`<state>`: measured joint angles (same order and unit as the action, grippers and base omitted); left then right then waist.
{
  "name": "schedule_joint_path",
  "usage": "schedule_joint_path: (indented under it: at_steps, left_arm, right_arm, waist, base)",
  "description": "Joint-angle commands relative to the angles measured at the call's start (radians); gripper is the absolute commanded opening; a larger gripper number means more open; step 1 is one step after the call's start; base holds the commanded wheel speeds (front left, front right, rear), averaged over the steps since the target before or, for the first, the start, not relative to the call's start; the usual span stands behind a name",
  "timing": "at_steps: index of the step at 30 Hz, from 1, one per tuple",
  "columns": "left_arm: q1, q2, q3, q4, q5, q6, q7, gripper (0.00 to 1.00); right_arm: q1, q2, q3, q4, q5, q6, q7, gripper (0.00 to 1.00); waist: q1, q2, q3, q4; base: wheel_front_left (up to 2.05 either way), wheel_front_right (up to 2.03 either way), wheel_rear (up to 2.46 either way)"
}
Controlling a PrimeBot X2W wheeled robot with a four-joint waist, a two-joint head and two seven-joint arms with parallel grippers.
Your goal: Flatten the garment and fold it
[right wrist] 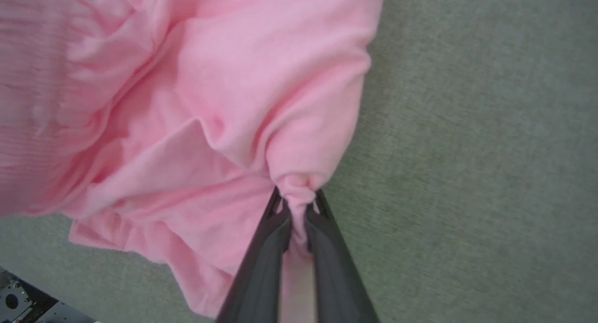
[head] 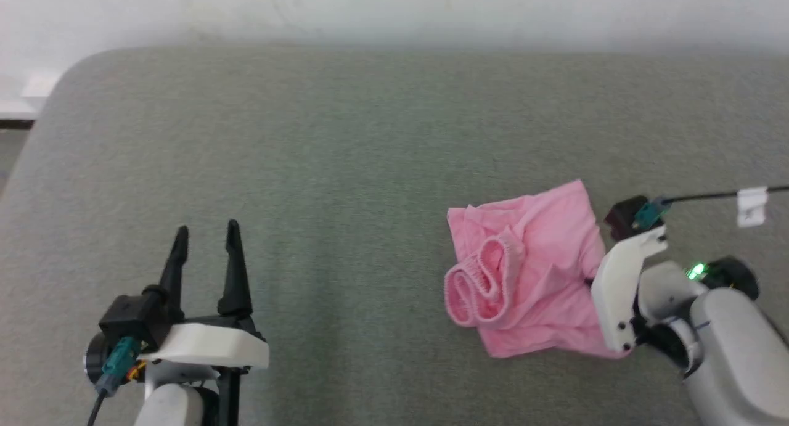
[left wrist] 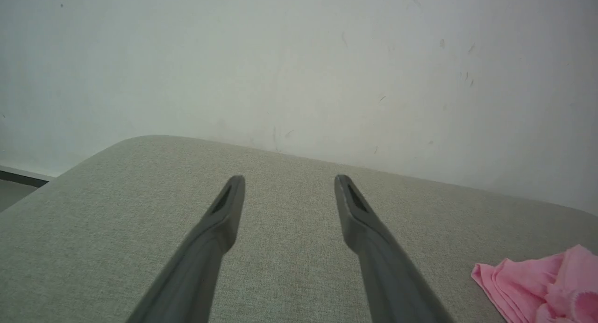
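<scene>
The light-pink shorts (head: 530, 272) lie crumpled on the grey-green cushion (head: 345, 167), right of centre, with the gathered waistband curled open at their left side. My right gripper (right wrist: 296, 202) is shut on a bunched pinch of the shorts' (right wrist: 224, 103) right edge; in the head view its fingers are hidden under its white wrist housing (head: 619, 290). My left gripper (head: 206, 238) stands open at the lower left, far from the cloth, with nothing between its fingers (left wrist: 226, 206). A corner of the shorts (left wrist: 542, 285) shows at the lower right of the left wrist view.
A pale wall (head: 394, 10) rises behind the cushion's far edge. The cushion's rounded corner (head: 68, 81) is at the far left, with floor beyond it. A black cable with a white tag (head: 752, 207) runs off to the right above my right arm.
</scene>
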<state>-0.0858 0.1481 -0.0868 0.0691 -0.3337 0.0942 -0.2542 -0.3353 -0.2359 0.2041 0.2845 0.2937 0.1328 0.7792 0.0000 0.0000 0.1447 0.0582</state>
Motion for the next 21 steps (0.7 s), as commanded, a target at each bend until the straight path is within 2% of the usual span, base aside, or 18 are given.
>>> schedule_joint_path:
  at_steps: [1,9,15,21]
  left_arm:
    - [0.005,0.008,0.008,-0.01,0.015,0.011,0.003,1.0]
    - [-0.046,0.038,0.014,-0.061,0.074,0.074,0.041,1.0]
    - [-0.104,0.066,0.005,-0.102,0.104,0.085,0.078,1.0]
    - [-0.136,0.097,0.005,-0.151,0.128,0.097,0.122,1.0]
  right_arm:
    - [-0.026,-0.021,0.007,-0.006,0.012,-0.002,0.002,0.0]
    - [-0.168,-0.134,0.038,0.051,0.087,-0.002,-0.011,0.0]
    - [-0.264,-0.168,-0.04,0.167,0.131,-0.002,-0.058,0.0]
    - [-0.363,-0.204,-0.107,0.277,0.096,-0.002,-0.107,0.0]
  waist:
    - [0.0,0.0,0.047,-0.088]
    - [0.0,0.0,0.162,-0.269]
    - [0.0,0.0,0.257,-0.34]
    - [0.0,0.0,0.35,-0.381]
  base:
    - [0.0,0.0,0.0]
    - [0.0,0.0,0.0]
    - [0.0,0.0,0.0]
    - [0.0,0.0,0.0]
